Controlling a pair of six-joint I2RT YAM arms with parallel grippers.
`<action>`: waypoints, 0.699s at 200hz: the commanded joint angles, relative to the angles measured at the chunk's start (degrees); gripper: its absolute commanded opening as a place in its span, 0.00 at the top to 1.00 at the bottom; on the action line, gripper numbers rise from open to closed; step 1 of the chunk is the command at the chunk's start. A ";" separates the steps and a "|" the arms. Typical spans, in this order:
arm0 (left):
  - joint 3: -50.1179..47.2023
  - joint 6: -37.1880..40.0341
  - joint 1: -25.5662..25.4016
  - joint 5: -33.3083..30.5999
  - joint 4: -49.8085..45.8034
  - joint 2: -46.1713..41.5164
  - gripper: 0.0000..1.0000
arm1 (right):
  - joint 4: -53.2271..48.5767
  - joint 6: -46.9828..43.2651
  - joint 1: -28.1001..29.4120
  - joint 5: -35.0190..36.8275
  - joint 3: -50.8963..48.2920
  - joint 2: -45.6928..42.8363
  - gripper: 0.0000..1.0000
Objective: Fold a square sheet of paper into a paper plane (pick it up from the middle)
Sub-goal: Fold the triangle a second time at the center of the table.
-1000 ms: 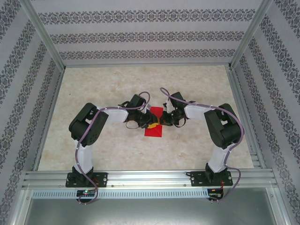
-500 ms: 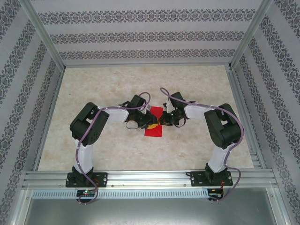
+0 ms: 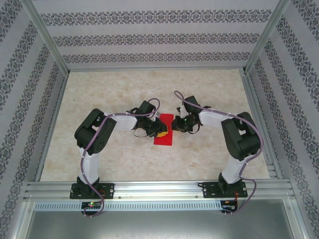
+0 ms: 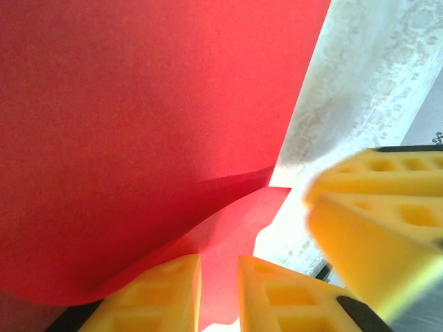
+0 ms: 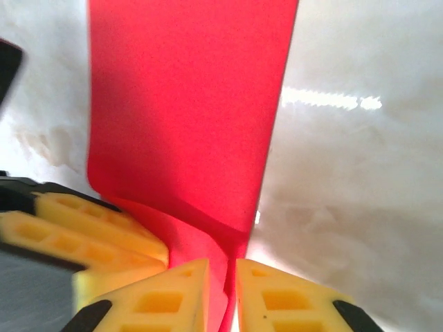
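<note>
Fingers of the left gripper stand narrowly apart with red paper rising between them; whether they pinch it I cannot tell. Right gripper is slightly open, a paper edge running through the gap. Both grippers sit close together over the paper, which lies near the middle of the table, partly curled upward.

A raised fold of the square sheet of paper sits in the narrow gap between the right gripper's jaws and spreads out ahead of them. The left gripper meets the sheet just left of the jaws.
</note>
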 commanded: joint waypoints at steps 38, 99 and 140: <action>-1.01 -0.64 0.51 -3.45 -4.31 2.29 0.79 | 2.26 3.52 0.44 1.06 -5.54 -8.99 0.87; -1.75 -1.87 0.46 -4.18 -3.32 2.03 0.82 | 4.65 7.02 8.72 0.48 -9.20 -9.77 0.95; -2.12 -2.26 0.51 -4.50 -3.05 2.08 0.83 | 5.10 7.12 10.63 1.03 -7.25 -5.68 0.97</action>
